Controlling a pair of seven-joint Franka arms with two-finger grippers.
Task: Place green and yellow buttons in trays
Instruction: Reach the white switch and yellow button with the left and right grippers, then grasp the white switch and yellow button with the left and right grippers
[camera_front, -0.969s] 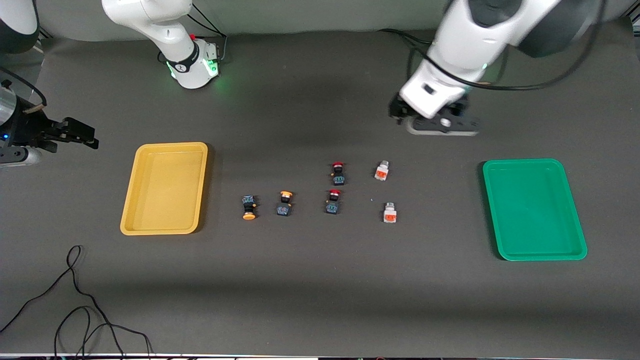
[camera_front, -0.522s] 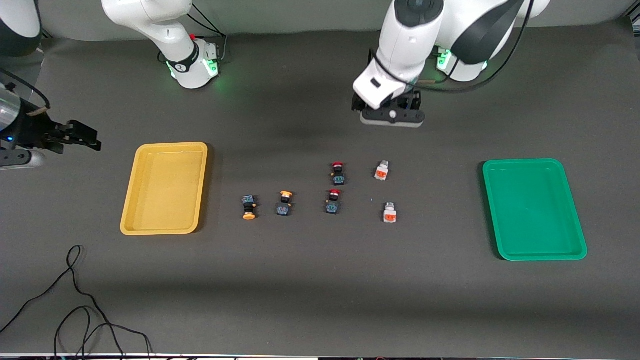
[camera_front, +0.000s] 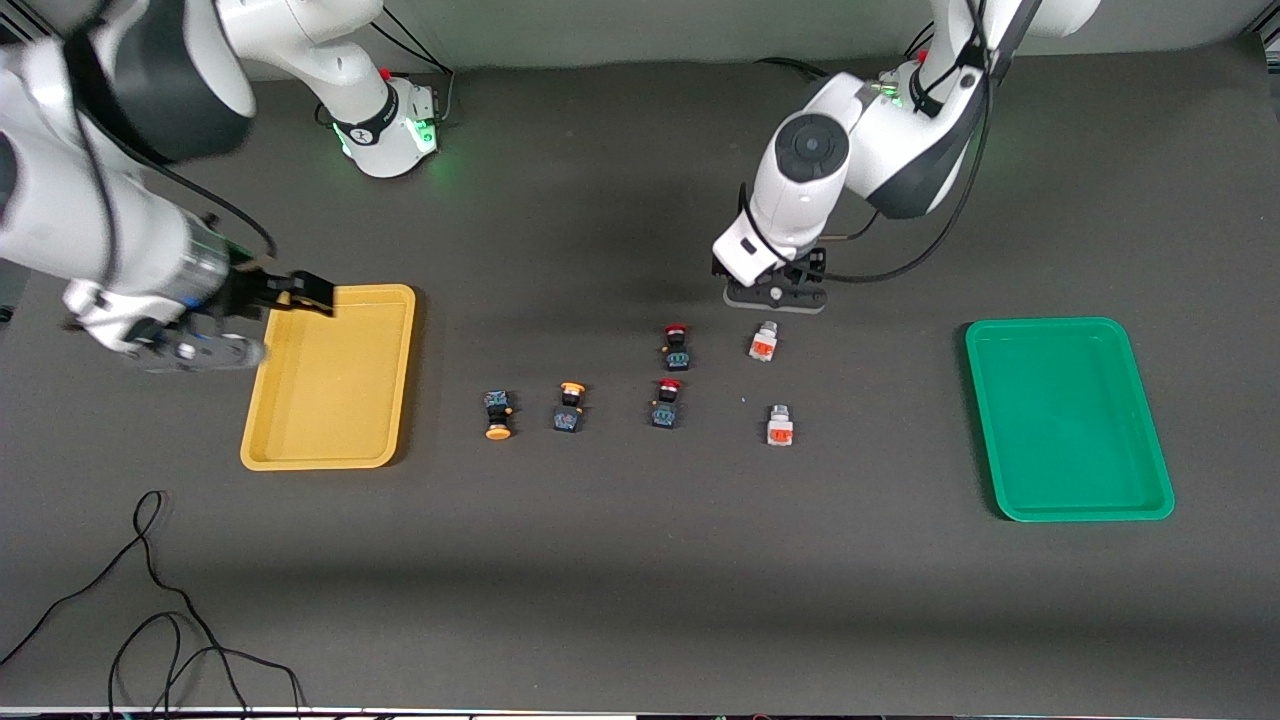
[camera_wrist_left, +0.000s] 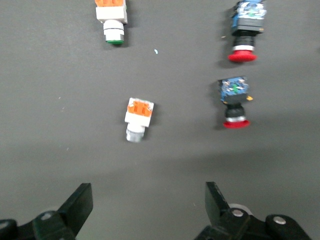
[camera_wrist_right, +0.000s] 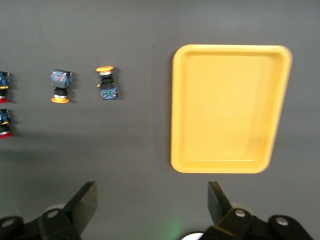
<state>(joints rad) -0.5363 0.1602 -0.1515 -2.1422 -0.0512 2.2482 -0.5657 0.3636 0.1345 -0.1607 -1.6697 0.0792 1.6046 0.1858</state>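
Both arms white glossy shells with dark grey/black joint sections. Right arm base (camera_front: 385, 125): white, black ring with a small marking, green light, red spot, black cables running off it. Left arm (camera_front: 860, 140): round dark grey joint cap, black cables looping beside it, green light at the base. Left hand (camera_front: 775, 290): black, grey flat body, white wrist block above; black fingers (camera_wrist_left: 77, 205) with silver screws. Right hand (camera_front: 290, 290): black, silver-grey cylindrical wrist; black fingers (camera_wrist_right: 82, 202).
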